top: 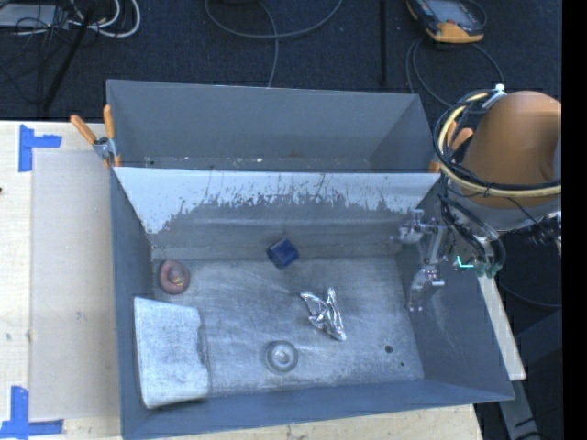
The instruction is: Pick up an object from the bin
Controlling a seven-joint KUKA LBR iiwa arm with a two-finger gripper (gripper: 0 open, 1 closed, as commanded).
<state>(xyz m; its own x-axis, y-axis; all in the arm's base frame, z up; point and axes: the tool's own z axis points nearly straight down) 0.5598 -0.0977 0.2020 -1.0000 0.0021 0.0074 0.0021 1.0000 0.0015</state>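
Now the gripper (423,290) is hanging by the bin's (275,136) right edge, well apart from the crumpled foil (324,313); I cannot tell whether its jaws are apart.

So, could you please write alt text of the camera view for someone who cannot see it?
The gripper hangs at the right side of a grey metal bin. Nearest it lies crumpled foil; further left are a blue block, a grey disc, a brownish disc and a pale cloth.
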